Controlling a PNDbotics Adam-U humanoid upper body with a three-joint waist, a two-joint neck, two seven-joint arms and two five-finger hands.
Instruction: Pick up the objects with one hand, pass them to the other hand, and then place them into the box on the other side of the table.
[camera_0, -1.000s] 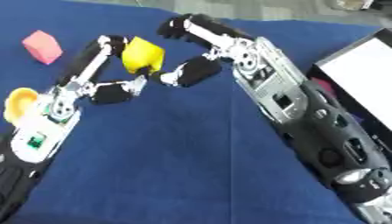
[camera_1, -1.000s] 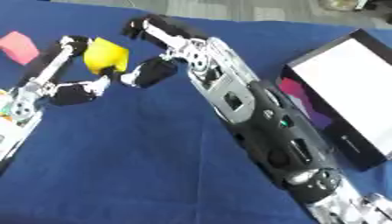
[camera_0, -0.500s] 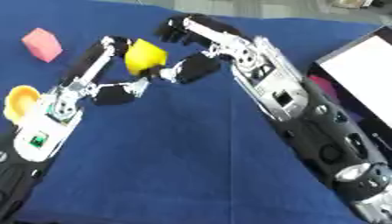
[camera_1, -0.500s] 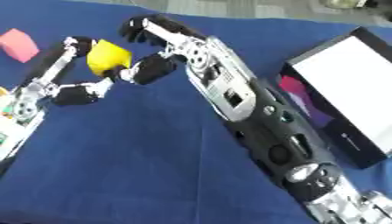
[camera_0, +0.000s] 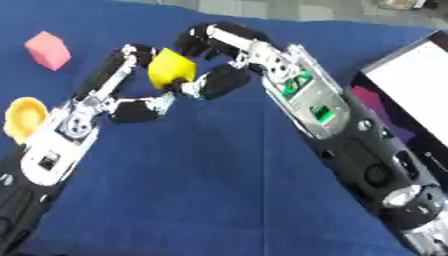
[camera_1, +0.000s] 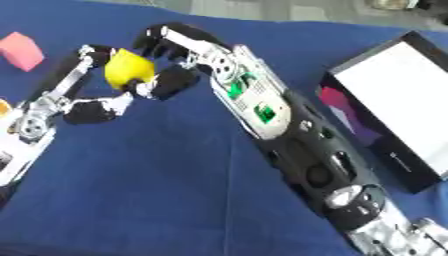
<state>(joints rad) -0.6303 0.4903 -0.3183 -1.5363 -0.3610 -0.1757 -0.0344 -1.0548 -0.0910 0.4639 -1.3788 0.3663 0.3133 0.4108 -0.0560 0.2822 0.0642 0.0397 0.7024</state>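
**A:** What is lying at the left of the table?

**B:** I am seeing an orange round thing (camera_0: 24, 118) at the left edge, partly behind my left arm, and a pink block (camera_0: 47, 49) lying on the blue cloth (camera_0: 201, 170) farther back, well apart from both hands.

**A:** What is the left hand doing?

**B:** I am holding the left hand (camera_0: 131, 85) out over the middle of the cloth. Its fingers and thumb are curling round a yellow block (camera_0: 170, 69) and pinching it from the left and from below, so the block is sitting raised off the cloth.

**A:** And the right hand?

**B:** I am reaching the right hand (camera_1: 179, 55) in from the right. Its fingers are arching over the top of the yellow block and its thumb is lying against the block's lower right side, so both hands are touching the block at once. I cannot tell which hand is carrying its weight.

**A:** What is standing at the right?

**B:** A black box (camera_1: 395, 159) with a white panel is standing at the right edge; something pink is showing inside it, beside the right forearm.
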